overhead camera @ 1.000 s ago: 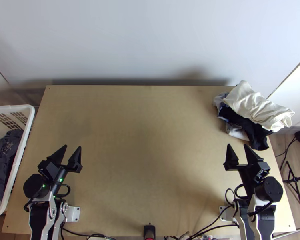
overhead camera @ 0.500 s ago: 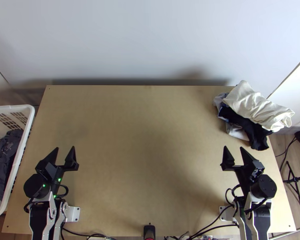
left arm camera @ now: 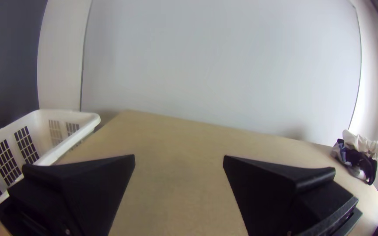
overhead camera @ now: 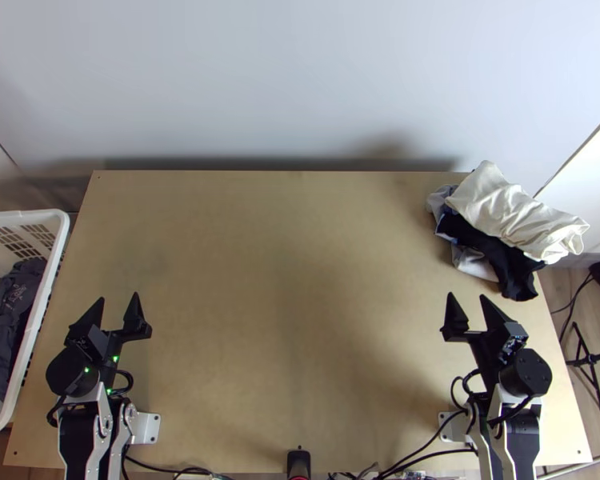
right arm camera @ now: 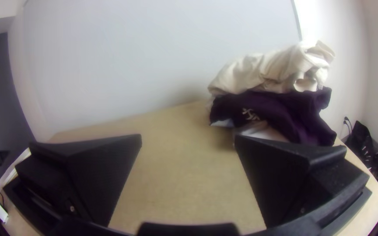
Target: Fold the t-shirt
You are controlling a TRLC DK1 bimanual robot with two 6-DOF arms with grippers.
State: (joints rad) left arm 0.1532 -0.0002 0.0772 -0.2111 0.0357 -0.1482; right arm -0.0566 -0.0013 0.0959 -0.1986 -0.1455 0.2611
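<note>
Left gripper [overhead camera: 118, 296] above the near left of the wooden surface [overhead camera: 284, 272], fingers well apart, nothing between them. Right gripper [overhead camera: 467, 295] above the near right, likewise spread and holding nothing. Garments heaped at the far right corner: cream cloth [overhead camera: 504, 210] bunched on top, dark cloth [overhead camera: 514, 278] crumpled beneath, purplish with a pale mark in the right wrist view, and light grey cloth [overhead camera: 475, 262] lowest. White basket [overhead camera: 28, 214] beside the left edge; dark grey garment [overhead camera: 10, 308] lies rumpled inside. Cannot tell which piece is the t-shirt.
</note>
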